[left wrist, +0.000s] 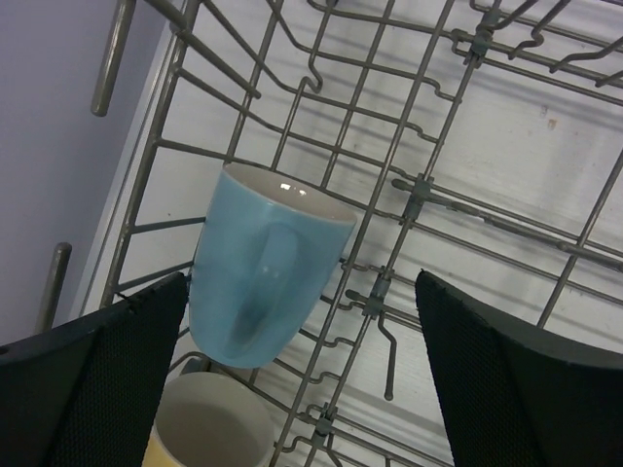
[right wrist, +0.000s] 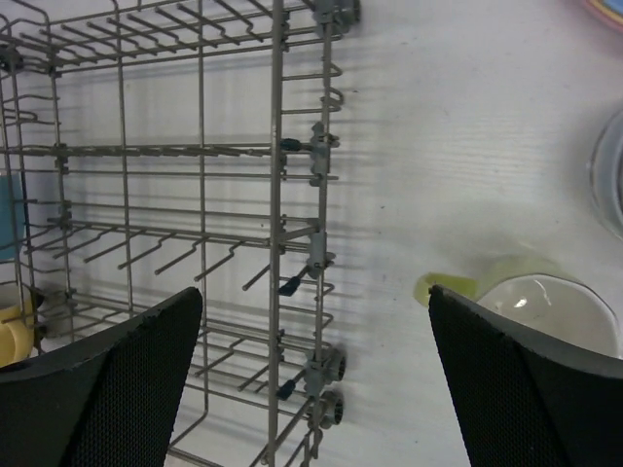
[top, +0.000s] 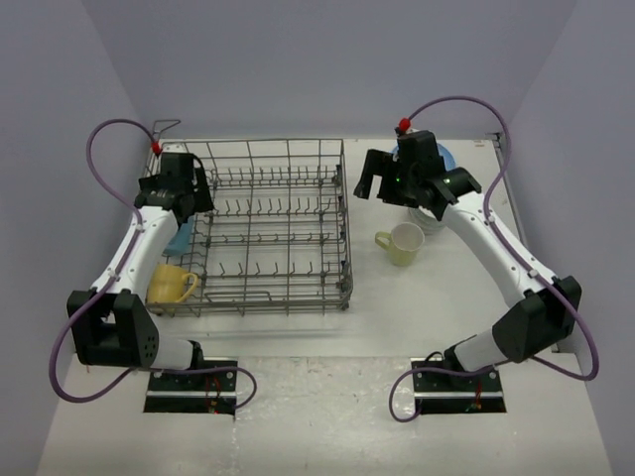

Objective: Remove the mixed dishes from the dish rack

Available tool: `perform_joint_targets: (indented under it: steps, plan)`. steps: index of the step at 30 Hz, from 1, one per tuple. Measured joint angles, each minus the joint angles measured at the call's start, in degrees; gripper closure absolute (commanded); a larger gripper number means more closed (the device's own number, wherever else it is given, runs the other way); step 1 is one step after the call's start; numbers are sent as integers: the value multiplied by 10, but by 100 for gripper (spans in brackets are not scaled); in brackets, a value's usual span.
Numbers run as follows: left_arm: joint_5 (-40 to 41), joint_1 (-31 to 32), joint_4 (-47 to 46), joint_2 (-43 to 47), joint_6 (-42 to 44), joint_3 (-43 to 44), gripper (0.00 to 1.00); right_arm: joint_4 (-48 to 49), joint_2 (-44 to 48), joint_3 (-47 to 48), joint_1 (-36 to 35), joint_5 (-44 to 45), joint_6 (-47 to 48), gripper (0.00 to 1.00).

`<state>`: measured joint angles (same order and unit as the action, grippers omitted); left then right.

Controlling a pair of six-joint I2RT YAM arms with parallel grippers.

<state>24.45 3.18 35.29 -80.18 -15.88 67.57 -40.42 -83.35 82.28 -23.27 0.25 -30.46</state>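
Left gripper (left wrist: 302,282) is spread wide w/ nothing in it, hanging over the left end of the dish rack (top: 346,233). Straight below it, btwn the fingers, is the light blue mug (left wrist: 263,282). It's lying tilted on the wires inside the rack, handle twd the wrist cam. Yellow mug (left wrist: 209,428) sits just beside it at the rack's near-left corner.

Right gripper (right wrist: 313,292) is spread too and empty, hovering over the table (top: 327,397) just off the rack's right wall. Pale yellow-green mug (top: 402,244) stands upright on the table right of the rack, not touching it. Further right, partly hidden by the R arm, there's a blue plate (top: 448,157) and what looks like a white bowl (top: 433,222). Can't tell how they're stacked.
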Motion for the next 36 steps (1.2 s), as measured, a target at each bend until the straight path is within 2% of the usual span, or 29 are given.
perform_joint_targets:
  steps: [1,3,8,9,14,16,20,25,31,36]
  plan:
    - [2,-3,-3,0,0,-2,10,5,-12,11,-9,-5,1,1]
    - [5,-7,-6,1,3,-10,21,8,-35,22,-20,-14,1,1]
    - [14,-13,-4,-1,7,-28,26,0,-74,25,-23,-23,1,1]
    - [17,-13,-3,-3,7,-28,32,-5,-76,25,-23,-23,1,1]
    - [32,-13,-3,-13,10,-30,49,-22,-76,30,-23,-12,1,1]
    - [39,-13,-1,-19,11,-32,60,-26,-76,33,-23,-5,0,1]
    - [53,-13,2,-38,15,-32,71,-32,-76,33,-23,10,0,1]
    - [56,-9,-8,-35,29,-31,99,-47,-76,33,-23,27,-2,1]
    - [58,-9,-29,-18,41,-49,100,-55,-76,34,-23,38,-4,1]
    - [46,-13,-78,35,59,-106,100,-54,-76,36,-23,39,-3,1]
